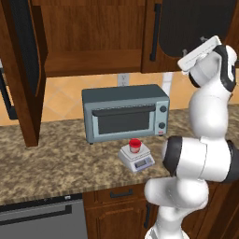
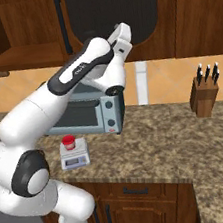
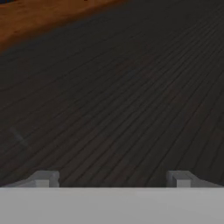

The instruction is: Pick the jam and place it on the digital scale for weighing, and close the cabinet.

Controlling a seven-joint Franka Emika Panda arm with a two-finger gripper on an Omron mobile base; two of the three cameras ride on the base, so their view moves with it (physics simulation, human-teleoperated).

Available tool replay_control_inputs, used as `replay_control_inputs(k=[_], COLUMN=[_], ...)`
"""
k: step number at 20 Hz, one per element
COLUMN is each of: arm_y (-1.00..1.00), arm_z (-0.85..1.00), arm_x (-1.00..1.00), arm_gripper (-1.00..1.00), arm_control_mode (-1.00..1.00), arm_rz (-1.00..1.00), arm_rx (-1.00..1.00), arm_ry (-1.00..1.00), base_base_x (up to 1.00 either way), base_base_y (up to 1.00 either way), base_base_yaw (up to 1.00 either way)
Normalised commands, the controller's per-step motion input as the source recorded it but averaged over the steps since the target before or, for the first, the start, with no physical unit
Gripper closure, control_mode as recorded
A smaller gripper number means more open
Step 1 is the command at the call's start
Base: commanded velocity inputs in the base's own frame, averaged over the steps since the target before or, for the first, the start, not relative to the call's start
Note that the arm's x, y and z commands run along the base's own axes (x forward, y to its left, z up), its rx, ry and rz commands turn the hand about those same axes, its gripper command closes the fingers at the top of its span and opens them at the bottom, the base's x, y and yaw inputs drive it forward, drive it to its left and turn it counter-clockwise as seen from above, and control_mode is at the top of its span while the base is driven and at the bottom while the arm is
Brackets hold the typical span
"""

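far to the left of the tool, the dark brown wooden wall cabinet [image 1: 93,42] has one tall door [image 1: 25,70] with a black arched panel swung wide open, showing a bare wooden shelf inside. below the tool and to its left, on the speckled brown stone bench [image 1: 51,161], stands a large blue-grey toaster oven [image 1: 125,113] with a dark glass door and two round knobs. in front of the oven, well below the tool, sits the small flat light-grey digital scale [image 1: 136,158], and the small squat jam jar with a bright red lid [image 1: 135,145] rests upright on its square weighing plate, apart from the tool.

the tool [image 3: 113,179] is raised high on the white arm, right up against the black ribbed arched panel of the cabinet's shut right door [image 1: 196,28], which lies directly ahead of it in the hand view. its two finger tips [image 3: 43,178] stand wide apart with nothing between them; whether they touch the panel cannot be told. a dark vertical handle [image 1: 153,32] hangs just left of the tool on that door.

below the bench are low brown drawer fronts [image 2: 141,192] with small dark handles. far to the right of the tool and lower, a brown wooden knife block [image 2: 205,97] with dark-handled knives stands on the bench.
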Motion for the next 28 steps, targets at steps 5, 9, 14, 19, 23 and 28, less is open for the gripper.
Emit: replay_control_inputs(k=[5,9,14,19,23,28], arm_y=[-0.12,-0.07,0.06,0.57,0.99,1.0], arm_z=[0.1,0.13,0.06,0.05,0.0,-0.05], arm_x=[-0.36,-0.72,-0.91,-0.69,-0.43,-0.51], arm_gripper=[-1.0,-1.0,-1.0,-1.0,-1.0,-1.0], arm_control_mode=[-1.0,-1.0,-1.0,-1.0,-1.0,-1.0], arm_rz=[-0.01,0.0,-0.01,-0.06,-0.16,-0.32], arm_rx=[0.04,0.04,-0.02,-0.14,-0.08,0.0], arm_ry=[-0.09,-0.11,-0.4,-0.75,-0.65,-0.48], base_base_x=[0.0,0.0,0.0,0.0,0.0,0.0], base_base_y=[0.0,0.0,0.0,0.0,0.0,0.0], base_base_yaw=[0.0,0.0,0.0,0.0,0.0,0.0])
